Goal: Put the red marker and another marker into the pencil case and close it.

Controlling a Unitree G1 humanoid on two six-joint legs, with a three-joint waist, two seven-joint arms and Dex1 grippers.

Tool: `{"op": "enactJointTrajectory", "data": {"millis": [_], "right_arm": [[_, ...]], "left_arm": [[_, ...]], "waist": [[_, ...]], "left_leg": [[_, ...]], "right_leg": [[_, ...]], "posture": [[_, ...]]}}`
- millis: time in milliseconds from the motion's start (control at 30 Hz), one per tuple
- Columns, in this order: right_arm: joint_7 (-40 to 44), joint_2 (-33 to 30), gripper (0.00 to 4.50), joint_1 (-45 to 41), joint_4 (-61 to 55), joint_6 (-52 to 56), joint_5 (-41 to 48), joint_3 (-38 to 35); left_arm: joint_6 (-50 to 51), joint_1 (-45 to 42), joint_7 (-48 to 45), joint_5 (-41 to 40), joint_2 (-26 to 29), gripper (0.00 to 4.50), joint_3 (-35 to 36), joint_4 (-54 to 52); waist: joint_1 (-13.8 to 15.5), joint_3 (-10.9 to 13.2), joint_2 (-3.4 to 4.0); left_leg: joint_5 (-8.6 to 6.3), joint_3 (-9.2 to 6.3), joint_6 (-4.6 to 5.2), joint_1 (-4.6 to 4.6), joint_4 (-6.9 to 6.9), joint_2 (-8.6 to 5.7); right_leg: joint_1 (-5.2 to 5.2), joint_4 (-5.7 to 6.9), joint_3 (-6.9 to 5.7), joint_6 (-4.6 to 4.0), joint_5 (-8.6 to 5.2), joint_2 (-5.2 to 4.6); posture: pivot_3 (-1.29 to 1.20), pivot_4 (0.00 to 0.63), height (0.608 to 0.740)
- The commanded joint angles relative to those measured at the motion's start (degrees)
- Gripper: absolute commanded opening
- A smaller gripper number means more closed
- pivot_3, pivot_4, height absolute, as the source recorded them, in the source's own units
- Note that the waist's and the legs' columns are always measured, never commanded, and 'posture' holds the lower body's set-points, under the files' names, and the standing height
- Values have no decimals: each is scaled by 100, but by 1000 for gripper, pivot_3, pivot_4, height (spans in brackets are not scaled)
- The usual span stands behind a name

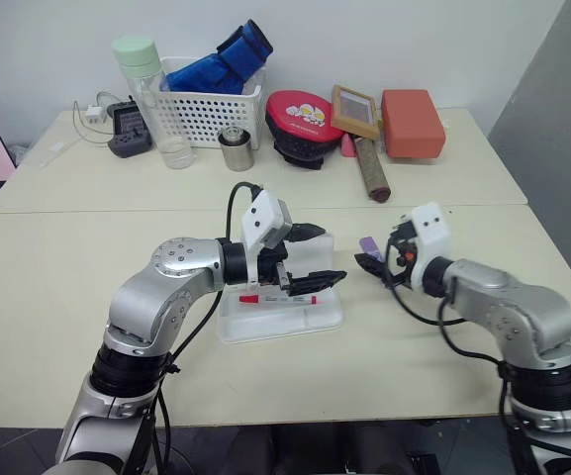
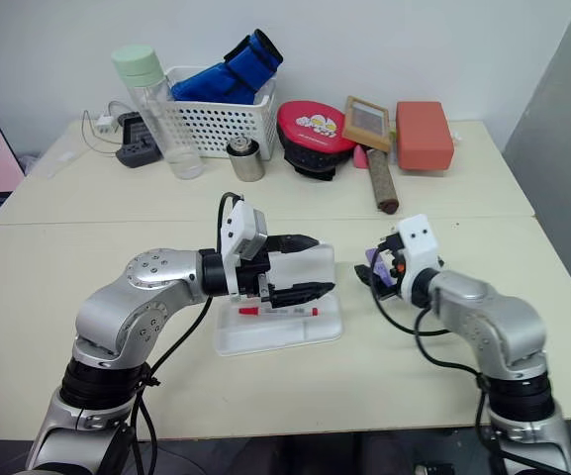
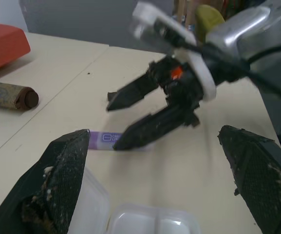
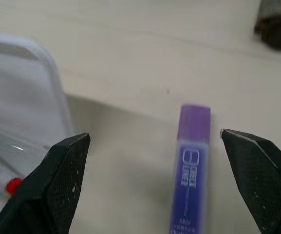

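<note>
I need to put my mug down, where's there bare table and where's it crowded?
Bare: the front strip of the table between both arms, and the left side beyond the pencil case. Crowded: the back edge, from the mesh basket to the orange box.

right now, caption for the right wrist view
Open right gripper poised over purple marker on table.

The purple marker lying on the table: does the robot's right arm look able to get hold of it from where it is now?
Probably yes. The right gripper is open, with the purple marker lying free on the table between its fingers and nothing in the way.
</note>
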Motion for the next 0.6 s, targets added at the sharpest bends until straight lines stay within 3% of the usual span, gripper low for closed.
{"op": "enactJointTrajectory", "data": {"millis": [33, 467, 600], "right_arm": [[-251, -33, 4500, 149, -272, 194, -384, 258], [-204, 180, 4500, 233, 111, 157, -966, 300], [-214, 292, 3730, 222, 137, 152, -1038, 261]], "left_arm": [[-272, 19, 128, 31, 93, 4483, 135, -223], [-608, -12, 177, 15, 166, 4483, 51, -154], [-621, -7, 168, 14, 197, 4500, 58, -147]], "waist": [[8, 0, 0], [-11, -1, 1], [-17, -1, 1]], "left_leg": [[-3, 0, 5, -1, 0, -1], [-5, 3, 9, 6, -2, 3], [-5, 4, 9, 9, -1, 3]], "right_leg": [[0, -1, -2, 0, 0, 0], [2, 3, -1, 1, 1, 5], [2, 6, 0, 1, 1, 6]], "posture": [[0, 150, 740], [0, 150, 740], [0, 150, 740]]}}
